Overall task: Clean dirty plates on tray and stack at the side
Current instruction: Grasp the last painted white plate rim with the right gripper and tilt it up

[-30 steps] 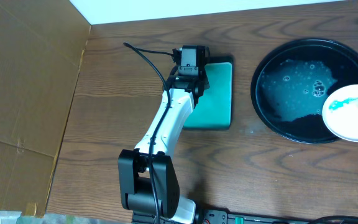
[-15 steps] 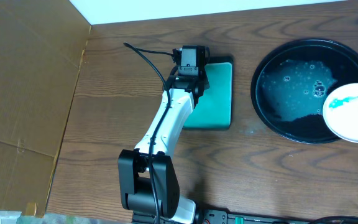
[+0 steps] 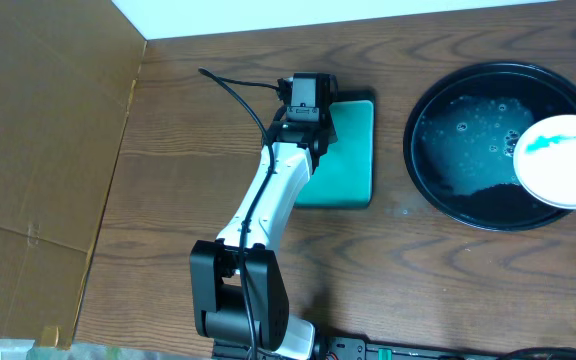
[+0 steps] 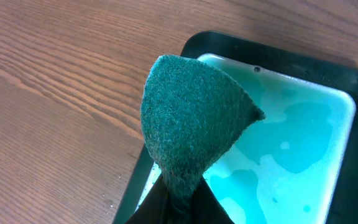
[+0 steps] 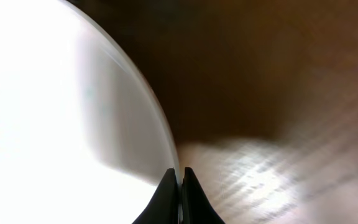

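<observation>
One plate (image 3: 560,160), white, teal smear on its face, held over the right rim of the tray (image 3: 415,140); right fingers (image 5: 168,200) clamped together on the plate's edge. Tray holds soapy water (image 3: 468,140), no other plates visible. Left fingers (image 4: 146,213) shut on a green scouring pad (image 4: 191,124) above the teal dish (image 4: 291,143). Worktop (image 3: 188,180) shows no stack. Progress judged early: this plate unwiped, scrubbing and stacking remain.

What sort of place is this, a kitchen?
Likely a robotics test bench, not a kitchen: a robot arm on a wooden table, a cardboard sheet beside it, and a black tray and a smeared plate.
</observation>
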Robot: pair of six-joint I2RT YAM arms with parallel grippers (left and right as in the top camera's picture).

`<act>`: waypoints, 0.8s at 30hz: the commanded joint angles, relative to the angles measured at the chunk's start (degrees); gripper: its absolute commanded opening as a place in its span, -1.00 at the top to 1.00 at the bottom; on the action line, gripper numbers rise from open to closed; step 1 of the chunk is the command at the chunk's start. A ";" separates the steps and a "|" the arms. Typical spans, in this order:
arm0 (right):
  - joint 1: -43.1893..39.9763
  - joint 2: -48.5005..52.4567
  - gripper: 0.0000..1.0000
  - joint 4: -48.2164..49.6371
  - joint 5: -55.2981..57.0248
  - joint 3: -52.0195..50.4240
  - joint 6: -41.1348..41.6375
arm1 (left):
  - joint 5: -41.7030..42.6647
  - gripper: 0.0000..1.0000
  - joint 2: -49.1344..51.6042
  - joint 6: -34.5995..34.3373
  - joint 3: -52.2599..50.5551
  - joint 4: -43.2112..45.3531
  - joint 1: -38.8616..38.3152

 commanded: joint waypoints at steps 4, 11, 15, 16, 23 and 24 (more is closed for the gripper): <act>0.57 0.26 0.98 -0.37 -5.88 5.79 -6.69 | -1.16 0.86 -0.09 -0.57 -0.07 0.02 0.22; 1.84 0.28 0.97 2.36 -14.60 10.14 -9.44 | -1.14 0.85 -0.09 -0.59 -0.07 0.07 0.22; 5.62 0.59 0.98 5.79 -14.73 10.45 -14.58 | -1.14 0.86 -0.09 -2.67 -0.07 0.07 0.22; 6.49 0.79 0.98 5.44 -14.71 10.97 -15.67 | -1.16 0.86 -0.09 -2.73 -0.07 0.07 0.22; 8.92 8.00 0.94 -14.25 -13.05 27.17 -25.83 | -1.09 0.86 -0.09 -2.73 -0.07 0.07 0.22; 8.92 9.60 0.95 -17.09 -13.07 29.86 -27.58 | -0.68 0.87 -0.09 -2.73 -0.07 0.09 0.22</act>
